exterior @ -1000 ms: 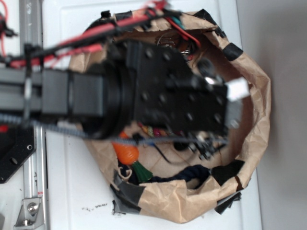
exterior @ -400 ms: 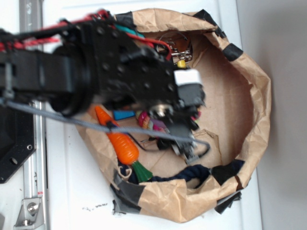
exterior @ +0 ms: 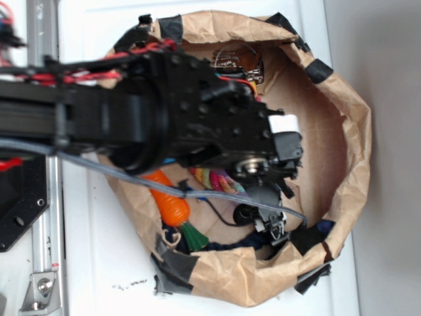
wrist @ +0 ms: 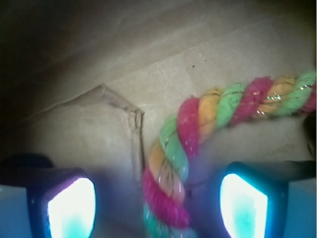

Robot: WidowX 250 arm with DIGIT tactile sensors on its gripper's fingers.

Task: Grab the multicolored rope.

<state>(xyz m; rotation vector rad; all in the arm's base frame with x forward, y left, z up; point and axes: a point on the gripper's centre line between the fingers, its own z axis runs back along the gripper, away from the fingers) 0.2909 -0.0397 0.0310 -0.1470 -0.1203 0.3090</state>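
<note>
While fingers (wrist: 157, 210) gape wide | multicolored rope (wrist: 198, 134) between them (untouched) | nearer right pad

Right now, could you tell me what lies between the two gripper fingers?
In the wrist view, the multicolored rope runs down between the fingers, nearer the right-hand one, over bare brown paper. Nothing else lies there.

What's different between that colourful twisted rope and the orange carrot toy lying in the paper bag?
The multicolored rope is twisted from pink, yellow and green strands; the toy carrot is smooth orange with a green top. The rope bends in the wrist view, while the carrot lies straight. The arm hides most of the rope in the exterior view, whereas the carrot shows almost whole. Both lie on the floor of the brown paper bag.
</note>
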